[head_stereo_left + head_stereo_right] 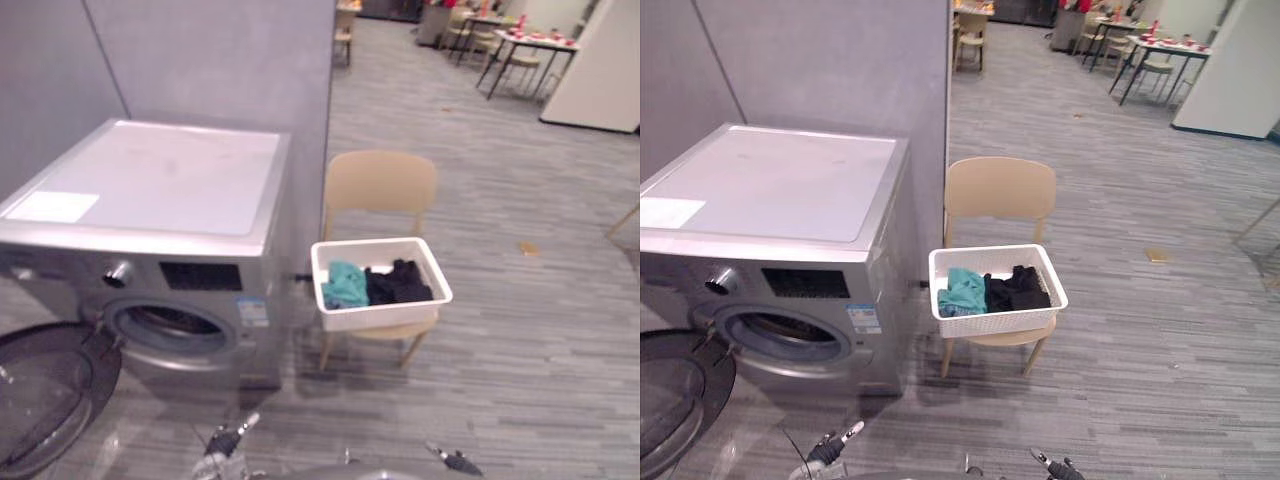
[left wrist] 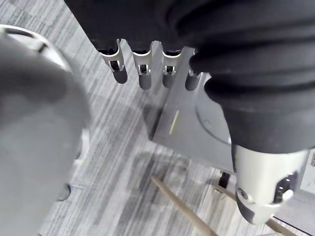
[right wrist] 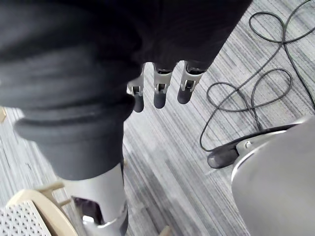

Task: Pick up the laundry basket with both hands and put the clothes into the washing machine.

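A white laundry basket sits on the seat of a beige chair, just right of the washing machine. Inside it lie a teal garment and black clothes. The silver machine's round door hangs swung open to the left, baring the drum opening. My left hand hangs over the floor near the machine, fingers straight and holding nothing. My right hand hangs likewise above the floor, fingers relaxed and empty, with a corner of the basket off to one side.
A grey partition wall rises behind the machine and ends beside the chair. Striped grey floor stretches in front and to the right. Tables and chairs stand far off at the back right.
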Robot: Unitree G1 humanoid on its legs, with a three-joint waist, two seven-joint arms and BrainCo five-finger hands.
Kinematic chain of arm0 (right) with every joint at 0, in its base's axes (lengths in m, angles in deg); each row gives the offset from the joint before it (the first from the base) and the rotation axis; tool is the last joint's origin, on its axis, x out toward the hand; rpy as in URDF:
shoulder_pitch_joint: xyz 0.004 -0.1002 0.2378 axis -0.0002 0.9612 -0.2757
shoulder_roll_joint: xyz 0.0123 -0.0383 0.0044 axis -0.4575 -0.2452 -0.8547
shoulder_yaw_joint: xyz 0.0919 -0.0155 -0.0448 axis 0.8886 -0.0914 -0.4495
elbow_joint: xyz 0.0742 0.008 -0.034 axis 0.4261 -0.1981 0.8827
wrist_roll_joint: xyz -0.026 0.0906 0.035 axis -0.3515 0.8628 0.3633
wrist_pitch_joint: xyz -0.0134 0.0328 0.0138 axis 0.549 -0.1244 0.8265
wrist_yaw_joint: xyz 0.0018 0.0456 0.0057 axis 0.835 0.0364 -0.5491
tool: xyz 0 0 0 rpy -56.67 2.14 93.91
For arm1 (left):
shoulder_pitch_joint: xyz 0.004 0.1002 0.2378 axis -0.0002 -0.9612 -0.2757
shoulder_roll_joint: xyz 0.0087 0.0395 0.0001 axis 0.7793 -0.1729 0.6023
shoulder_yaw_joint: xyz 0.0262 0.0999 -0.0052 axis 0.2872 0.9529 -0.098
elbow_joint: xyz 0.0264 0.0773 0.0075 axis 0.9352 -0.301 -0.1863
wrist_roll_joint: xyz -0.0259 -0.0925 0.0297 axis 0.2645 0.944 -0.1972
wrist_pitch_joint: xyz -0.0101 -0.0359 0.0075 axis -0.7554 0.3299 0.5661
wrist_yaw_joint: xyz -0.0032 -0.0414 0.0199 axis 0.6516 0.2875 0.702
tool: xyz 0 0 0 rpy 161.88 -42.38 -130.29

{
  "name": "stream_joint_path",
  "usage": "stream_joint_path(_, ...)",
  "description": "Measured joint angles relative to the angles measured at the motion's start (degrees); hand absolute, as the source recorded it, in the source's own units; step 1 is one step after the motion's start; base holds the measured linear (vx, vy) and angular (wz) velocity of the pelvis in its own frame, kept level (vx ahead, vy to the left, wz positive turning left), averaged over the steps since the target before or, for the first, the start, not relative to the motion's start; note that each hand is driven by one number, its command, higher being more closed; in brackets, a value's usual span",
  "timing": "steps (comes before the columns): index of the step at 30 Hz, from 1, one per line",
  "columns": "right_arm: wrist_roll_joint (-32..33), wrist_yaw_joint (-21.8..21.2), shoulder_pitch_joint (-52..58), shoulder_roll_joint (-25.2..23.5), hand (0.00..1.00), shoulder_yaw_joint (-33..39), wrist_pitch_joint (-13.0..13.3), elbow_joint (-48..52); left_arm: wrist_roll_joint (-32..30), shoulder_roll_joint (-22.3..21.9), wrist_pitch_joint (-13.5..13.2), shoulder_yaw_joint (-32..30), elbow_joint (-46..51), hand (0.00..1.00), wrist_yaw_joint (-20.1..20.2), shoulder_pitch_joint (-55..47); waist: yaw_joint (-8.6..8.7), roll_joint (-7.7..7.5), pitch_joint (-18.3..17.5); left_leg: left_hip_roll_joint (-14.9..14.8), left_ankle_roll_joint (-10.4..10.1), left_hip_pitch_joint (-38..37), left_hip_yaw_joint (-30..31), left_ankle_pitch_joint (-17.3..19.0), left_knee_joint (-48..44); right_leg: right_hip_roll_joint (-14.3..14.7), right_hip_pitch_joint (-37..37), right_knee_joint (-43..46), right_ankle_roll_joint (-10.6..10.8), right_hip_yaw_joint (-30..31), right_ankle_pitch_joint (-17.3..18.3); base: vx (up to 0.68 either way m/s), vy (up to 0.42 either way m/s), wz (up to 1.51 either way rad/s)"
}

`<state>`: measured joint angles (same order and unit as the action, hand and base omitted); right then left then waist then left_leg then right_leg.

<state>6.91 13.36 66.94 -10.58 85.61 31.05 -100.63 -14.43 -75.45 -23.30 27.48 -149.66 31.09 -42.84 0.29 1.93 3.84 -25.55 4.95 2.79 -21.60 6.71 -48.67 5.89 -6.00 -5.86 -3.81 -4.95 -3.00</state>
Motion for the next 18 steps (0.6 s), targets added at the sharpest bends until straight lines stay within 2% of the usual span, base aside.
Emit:
stream_joint_path(1, 0.05, 0.19, 0.36, 0.22, 0.00, -0.10, 0.18, 0.31, 0.62, -0.93, -0.16, -1.45, 0.32, 0.00, 0.04, -0.44, -0.64, 0.45, 0.40, 1.72, -1.61, 1.62, 3.29, 0.56, -1.66, -0.05, 0.59, 1.40, -1.15, 1.00, 0.79, 0.13, 0.074, -0.58)
stream_joint_path(2, 0.08, 0.22, 0.06, 1.18, 0.00, -0.11, 0.15, 0.28, 0.89, -1.88, -0.21, -1.30, 0.57, 0.00, 0.10, 0.30, -1.06, 0.77, 1.51, 7.31, -6.18, 2.97, 8.00, 4.18, -1.06, -0.72, 1.42, 3.89, -2.14, 2.18, 1.59, 0.13, 0.102, -0.39)
stream_joint_path(3, 0.05, 0.16, 0.00, 1.72, 0.00, -0.12, 0.08, 0.19, 0.89, -2.37, -0.23, -1.21, 0.71, 0.00, 0.21, 0.47, -1.25, 1.23, 2.39, 12.34, -8.15, 3.57, 10.65, 6.93, 1.73, -1.85, 1.52, 4.38, -2.20, 2.58, 1.67, 0.12, 0.134, -0.37)
stream_joint_path(4, -0.01, 0.12, -0.04, 1.91, 0.00, -0.17, 0.07, 0.22, 0.88, -2.48, -0.68, -1.24, 0.81, 0.00, 0.19, -0.03, -1.48, 1.73, 2.81, 16.97, -7.40, 3.54, 10.20, 8.56, 9.08, -2.81, 1.65, 4.45, -1.84, 3.44, 1.90, 0.06, 0.110, -0.27)
stream_joint_path(5, 0.05, 0.05, -0.10, 1.86, 0.00, -0.19, 0.08, 0.35, 0.86, -2.39, -0.94, -1.31, 0.96, 0.00, 0.17, -0.43, -1.47, 2.11, 2.81, 18.48, -7.16, 3.55, 9.64, 8.67, 13.54, -3.04, 1.96, 4.29, -1.50, 3.67, 2.11, 0.00, 0.099, -0.33)
stream_joint_path(6, 0.01, -0.05, -0.19, 1.87, 0.00, -0.48, 0.12, 1.31, 0.71, -2.51, -1.01, -1.83, 2.12, 0.00, 0.14, -1.51, -1.37, 2.96, 2.84, 19.60, -7.04, 3.56, 8.43, 8.57, 21.24, -2.81, 2.45, 3.91, -1.34, 3.80, 2.21, 0.00, 0.081, -0.37)
stream_joint_path(7, -0.11, 0.03, -0.18, 1.69, 0.00, -1.05, 0.17, 2.42, 0.59, -2.89, -0.95, -3.20, 2.48, 0.00, 0.18, -2.27, -1.82, 3.44, 2.91, 19.71, -5.61, 3.33, 8.16, 6.86, 26.64, -2.12, 2.28, 2.95, -1.31, 4.32, 2.18, 0.05, 0.103, -0.57)
stream_joint_path(8, -0.16, -0.01, -0.13, 1.22, 0.00, -1.46, 0.25, 3.00, 0.47, -3.15, -0.82, -4.63, 2.47, 0.00, 0.20, -3.40, -2.75, 2.71, 2.62, 20.55, -5.01, 2.82, 7.94, 6.46, 28.61, -2.27, 2.02, 2.22, -1.25, 5.56, 2.20, 0.11, 0.083, -0.62)
stream_joint_path(9, -0.59, -0.06, -0.18, 0.36, 0.00, -2.09, 0.33, 3.25, 0.46, -3.96, -0.80, -6.64, 2.45, 0.00, 0.20, -4.24, -3.19, 2.80, 1.90, 21.24, -4.77, 2.55, 8.02, 6.64, 30.05, -2.46, 1.99, 2.62, -0.34, 5.75, 2.26, 0.16, 0.089, -0.37)
stream_joint_path(10, -1.14, -0.09, -0.38, -0.16, 0.00, -2.40, 0.37, 3.28, 0.35, -3.86, -0.39, -8.31, 2.44, 0.00, 0.26, -4.44, -3.06, 1.57, 2.01, 22.10, -4.43, 2.08, 8.38, 6.83, 30.69, -3.38, 2.99, 4.68, 1.57, 5.61, 2.71, 0.12, 0.074, -0.04)
stream_joint_path(13, -2.39, 0.02, -0.06, -0.18, 0.00, -6.30, 0.37, 3.30, 0.13, -3.80, -0.09, -8.71, 2.65, 0.00, 0.25, -5.01, -3.23, 0.62, 0.99, 22.88, -4.78, -0.72, 6.83, 6.07, 33.91, -4.43, 2.78, 7.05, 3.09, 5.17, 4.57, 0.19, 0.105, 0.05)
stream_joint_path(14, -2.60, -0.24, 0.19, 0.17, 0.00, -8.63, 0.42, 3.85, -0.40, -3.79, -0.06, -8.64, 2.66, 0.00, 0.19, -4.94, -3.95, 0.36, -0.08, 23.69, -4.14, -2.57, 6.16, 5.57, 36.52, -5.03, 3.24, 9.17, 3.45, 5.19, 6.47, 0.17, 0.064, -0.11)
stream_joint_path(16, -3.05, -0.83, 0.48, 0.37, 0.00, -8.87, 0.55, 4.17, -0.50, -3.67, -0.11, -8.02, 2.66, 0.00, 0.17, -4.38, -4.35, -0.10, -0.65, 24.79, -3.18, -5.35, 5.79, 4.62, 39.31, -5.74, 3.49, 12.62, 4.19, 5.30, 9.16, 0.26, 0.075, -0.09)
stream_joint_path(18, -3.37, -1.35, 0.47, 0.44, 0.00, -8.84, 0.61, 4.18, -0.45, -3.57, -0.10, -6.91, 2.52, 0.00, 0.05, -3.52, -4.36, -0.21, -0.71, 25.39, -3.21, -8.35, 5.54, 4.58, 40.94, -6.16, 6.12, 20.83, 7.13, 5.46, 12.43, 0.23, 0.048, -0.11)
